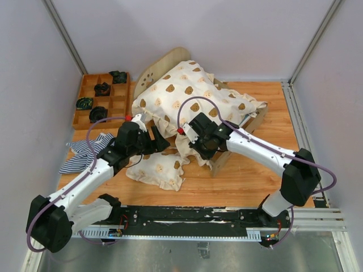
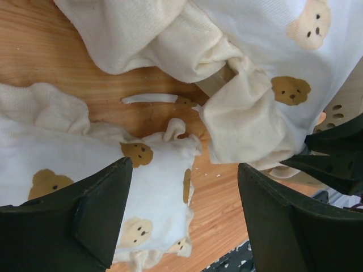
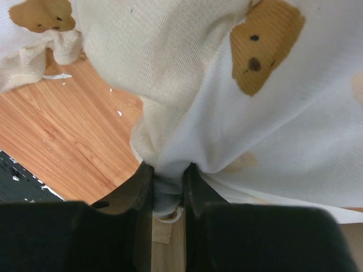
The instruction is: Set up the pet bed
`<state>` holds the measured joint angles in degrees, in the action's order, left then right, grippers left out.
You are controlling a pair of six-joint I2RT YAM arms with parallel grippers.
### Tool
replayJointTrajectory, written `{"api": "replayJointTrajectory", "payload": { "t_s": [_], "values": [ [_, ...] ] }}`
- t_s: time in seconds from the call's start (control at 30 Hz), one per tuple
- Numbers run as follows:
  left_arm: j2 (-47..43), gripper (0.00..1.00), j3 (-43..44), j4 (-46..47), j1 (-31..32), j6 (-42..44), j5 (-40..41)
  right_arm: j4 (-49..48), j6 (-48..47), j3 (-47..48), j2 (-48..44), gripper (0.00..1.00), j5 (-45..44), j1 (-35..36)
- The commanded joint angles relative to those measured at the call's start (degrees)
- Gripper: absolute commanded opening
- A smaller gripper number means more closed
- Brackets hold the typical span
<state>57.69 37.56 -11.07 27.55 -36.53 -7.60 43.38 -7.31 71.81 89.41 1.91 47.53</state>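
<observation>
Cream quilt (image 1: 193,93) fold, clamped between fingers of right gripper (image 3: 167,187); left gripper (image 2: 184,190) spread wide, empty, above pillow (image 2: 153,187) edge; pet bed (image 1: 161,65) at table (image 1: 255,170) far centre, quilt-draped, headboard exposed.

We are wearing white shells on left arm (image 1: 85,180) and right arm (image 1: 262,148), black joints, purple cables (image 1: 195,101); left claw (image 2: 186,170) and right claw (image 3: 168,181) are showing black fingers.

The quilt (image 1: 193,93) lies over the pet bed (image 1: 161,65), its edge between R gripper (image 3: 168,187) fingers. On table (image 1: 249,170), pillow (image 1: 159,170) sits just under L gripper (image 2: 184,215); loose cloth (image 1: 85,153) left of it, tray (image 1: 122,105) beyond-left.
</observation>
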Motion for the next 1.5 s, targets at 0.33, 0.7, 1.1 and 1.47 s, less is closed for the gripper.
{"api": "replayJointTrajectory", "payload": {
  "t_s": [0.33, 0.7, 1.1, 1.47],
  "values": [
    [1.45, 0.79, -0.83, 2.98, -0.39, -0.63, -0.67, -4.42, 3.46, -4.24, 1.90, 0.00, 27.77, -11.42],
    [2.68, 0.79, -0.74, 4.55, -0.39, -1.16, -0.97, -6.78, 7.31, -6.59, 4.37, 0.00, 32.07, -17.47],
    [0.71, 0.76, -3.46, 10.52, -0.26, 1.15, -10.48, -0.33, 12.75, 2.05, -5.02, 0.48, 17.47, -11.06],
    [2.26, 0.69, -4.60, 18.99, 6.55, -1.42, -15.89, 0.20, 29.53, -1.66, -15.68, 0.45, -2.85, -1.83]
  ]
}}
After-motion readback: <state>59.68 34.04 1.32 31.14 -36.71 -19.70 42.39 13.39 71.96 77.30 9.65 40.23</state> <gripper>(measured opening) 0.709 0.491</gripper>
